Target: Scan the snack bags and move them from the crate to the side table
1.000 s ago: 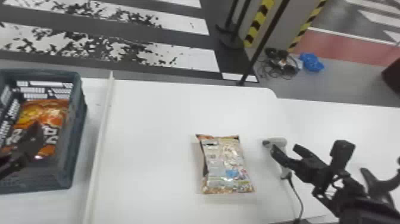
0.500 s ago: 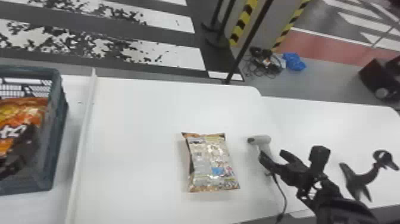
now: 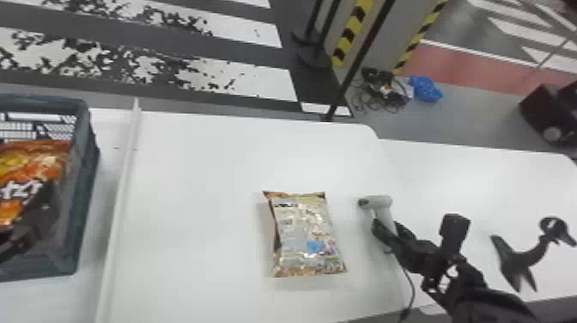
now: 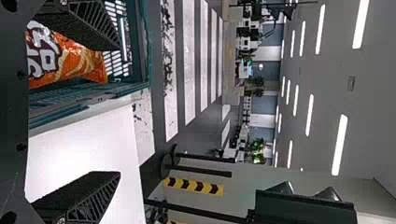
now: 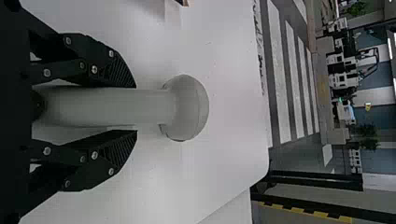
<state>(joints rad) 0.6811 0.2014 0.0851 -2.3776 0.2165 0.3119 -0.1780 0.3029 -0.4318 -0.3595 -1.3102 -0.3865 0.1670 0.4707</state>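
Above the near right part of the orange snack bag point(image 3: 36, 165) in the crate point(image 3: 81, 223), your left gripper point(image 3: 40, 210) is hanging with its jaws wide apart, and no bag is sitting clamped between them. That orange bag is lying inside the crate, close by one of your left jaws; whether the two are touching, you cannot tell from these views. The crate's wall is rising between the left jaws and the white surface point(image 3: 193, 172), and a pale strip point(image 3: 122, 189) is running along the surface just beside the crate, to the right of your left jaws. Well to the right of those jaws, and near your right ones on their left side, a second snack bag point(image 3: 305, 232) is lying flat on the white surface, showing you a silvery, printed face with a blue patch. Over at your right gripper point(image 3: 388, 225), the jaws are closing around the handle of the pale grey scanner point(image 3: 380, 201). The scanner's head is sticking out past the tips of the right jaws, and its dark end is facing left, toward the side where the silvery bag is lying. A dark cable point(image 3: 410, 283) is trailing from the scanner's handle toward the near edge, on your side of the right jaws. To the right of the right jaws, the side table point(image 3: 463, 172) is stretching away, with part of your right arm point(image 3: 485, 296) hanging over it.
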